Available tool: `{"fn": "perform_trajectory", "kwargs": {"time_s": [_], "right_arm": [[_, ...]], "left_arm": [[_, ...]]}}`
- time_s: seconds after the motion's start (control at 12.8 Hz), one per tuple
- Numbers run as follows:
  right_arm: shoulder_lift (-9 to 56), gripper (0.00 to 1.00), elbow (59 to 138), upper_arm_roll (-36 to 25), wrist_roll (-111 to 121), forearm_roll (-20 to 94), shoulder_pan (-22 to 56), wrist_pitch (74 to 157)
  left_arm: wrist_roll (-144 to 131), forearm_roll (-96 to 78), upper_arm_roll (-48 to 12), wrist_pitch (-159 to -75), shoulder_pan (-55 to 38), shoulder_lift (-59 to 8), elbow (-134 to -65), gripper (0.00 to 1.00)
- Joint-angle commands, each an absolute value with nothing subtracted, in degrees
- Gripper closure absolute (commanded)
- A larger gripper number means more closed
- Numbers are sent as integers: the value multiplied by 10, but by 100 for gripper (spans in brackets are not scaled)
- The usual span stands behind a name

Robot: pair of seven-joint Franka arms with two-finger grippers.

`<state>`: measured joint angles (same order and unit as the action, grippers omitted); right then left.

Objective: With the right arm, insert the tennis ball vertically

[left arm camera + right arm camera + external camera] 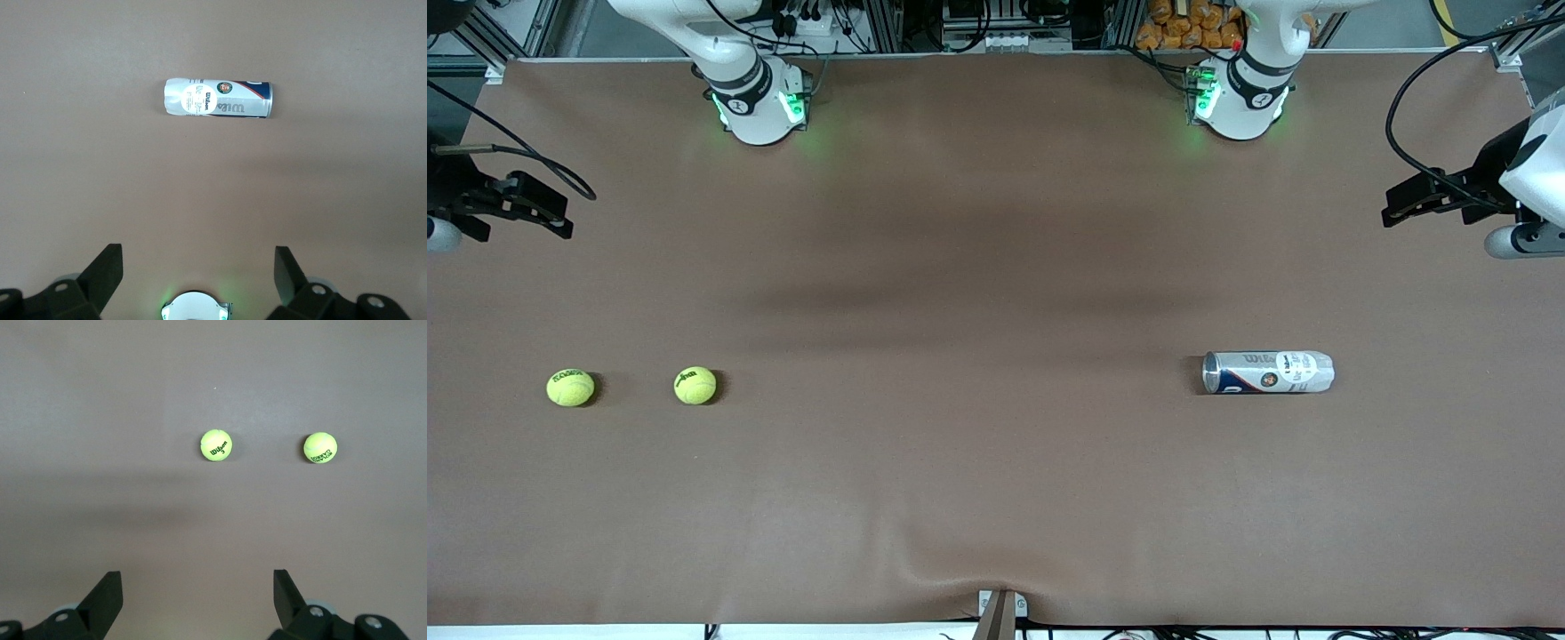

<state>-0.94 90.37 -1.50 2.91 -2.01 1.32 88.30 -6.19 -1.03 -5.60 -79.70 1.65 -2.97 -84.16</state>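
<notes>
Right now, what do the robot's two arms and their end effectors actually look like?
Both arms are glossy white with black joint rings; the left arm's base and the right arm's base glow green. Black cables trail from each. The left end effector and right end effector have black, wedge-shaped fingers.

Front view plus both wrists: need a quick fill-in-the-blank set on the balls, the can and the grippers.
1. The number of tennis balls on the brown table is ____.
2. The Wilson can is not upright; it lies on its ____.
3. Both balls sit toward the ____ arm's end of the table.
4. The left gripper and the right gripper both have their fingers ____.

Missing words: two; side; right; open
</notes>
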Motion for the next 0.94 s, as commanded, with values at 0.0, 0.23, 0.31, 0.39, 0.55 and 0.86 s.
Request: {"fn": "perform_trajectory", "kwargs": {"time_s": [0.0, 0.23, 0.31, 0.39, 0.55, 0.86], "right_arm": [[-13, 0, 961, -11, 31, -29, 0, 942], [-13, 0, 1026, -11, 31, -28, -1, 1017], [-13, 0, 1027, -11, 31, -28, 1, 1020], [-13, 0, 1031, -11, 31, -28, -1, 1022], [-14, 0, 1074, -12, 38, -28, -15, 1050], [-11, 0, 1186, -12, 39, -31, -18, 1151]], "left_arm": [[-61, 1, -58, -798, 18, -31, -838, 0], [32, 7, -62, -799, 10, -73, -839, 0], [53, 9, -65, -802, 7, -89, -839, 0], [66, 9, -67, -803, -1, -104, -838, 0], [143, 11, -68, -821, -5, -135, -838, 0], [313, 103, -70, -865, -37, -206, -839, 0]]}}
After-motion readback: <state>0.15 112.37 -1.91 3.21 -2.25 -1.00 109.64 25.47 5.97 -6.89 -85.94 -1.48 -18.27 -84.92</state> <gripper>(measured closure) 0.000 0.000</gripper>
